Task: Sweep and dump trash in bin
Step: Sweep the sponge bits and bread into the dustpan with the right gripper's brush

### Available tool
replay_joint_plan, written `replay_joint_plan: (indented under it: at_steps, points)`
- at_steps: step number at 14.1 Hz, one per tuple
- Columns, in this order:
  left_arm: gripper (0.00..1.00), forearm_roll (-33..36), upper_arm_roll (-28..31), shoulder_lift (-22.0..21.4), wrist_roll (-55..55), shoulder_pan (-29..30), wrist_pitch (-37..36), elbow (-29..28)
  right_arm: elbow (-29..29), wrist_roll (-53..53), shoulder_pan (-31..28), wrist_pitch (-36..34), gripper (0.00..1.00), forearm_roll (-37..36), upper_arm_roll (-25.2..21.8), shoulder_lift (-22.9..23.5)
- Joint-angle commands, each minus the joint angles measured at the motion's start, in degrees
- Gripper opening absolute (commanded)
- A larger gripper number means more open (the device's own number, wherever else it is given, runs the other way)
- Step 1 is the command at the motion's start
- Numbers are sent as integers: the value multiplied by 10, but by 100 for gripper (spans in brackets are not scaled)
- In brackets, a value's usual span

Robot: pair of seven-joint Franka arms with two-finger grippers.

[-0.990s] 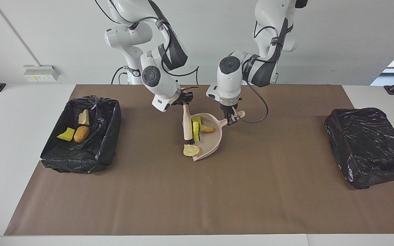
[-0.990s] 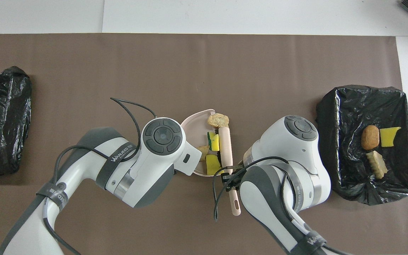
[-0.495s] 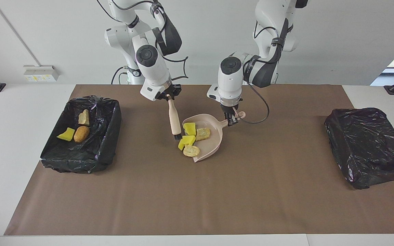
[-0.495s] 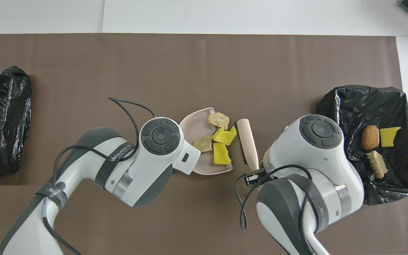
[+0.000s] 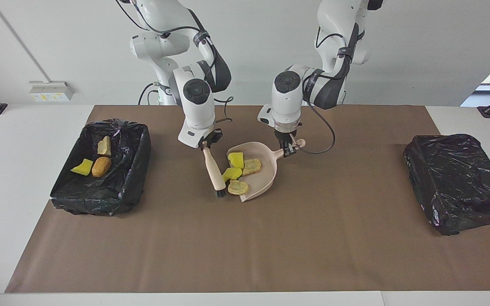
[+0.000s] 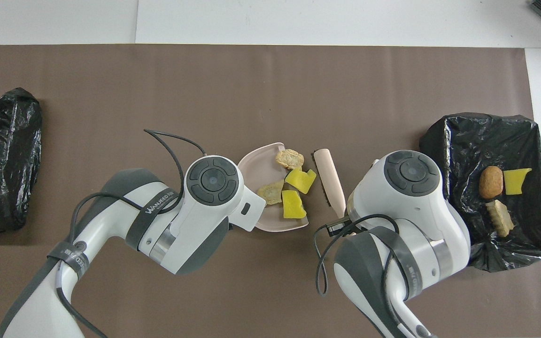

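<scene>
Your brush (image 5: 213,171) has swung back out of the dustpan (image 5: 266,180) and now stands just outside its mouth, so four scraps (image 5: 240,168) sit loaded or at the lip, likely nearly ready for the bin (image 5: 132,180), where three already lie. The right gripper (image 5: 206,143) is clamped on the brush handle; the left gripper (image 5: 288,149) grips the dustpan handle.

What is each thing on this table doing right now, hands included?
Left hand: shut on the dustpan handle.
Right hand: shut on the brush.
Dustpan: on the mat, four scraps at its mouth.
Brush: tilted, bristles down beside the dustpan.
Open bin: holds three scraps.
Other bin: contents hidden.
</scene>
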Motion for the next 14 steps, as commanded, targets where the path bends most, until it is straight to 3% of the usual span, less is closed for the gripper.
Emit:
replay_joint_plan:
  at_steps: [1, 7, 14]
  points:
    - [0, 11, 0, -18, -9, 4, 19, -24, 10, -11, 9, 2, 0, 40, 5, 13]
    - [0, 11, 0, -19, -9, 4, 19, -24, 11, -6, 38, -54, 0, 148, 14, -16]
    - [0, 11, -1, -18, 1, 21, 20, -24, 15, 66, 38, -91, 0, 94, 13, -41]
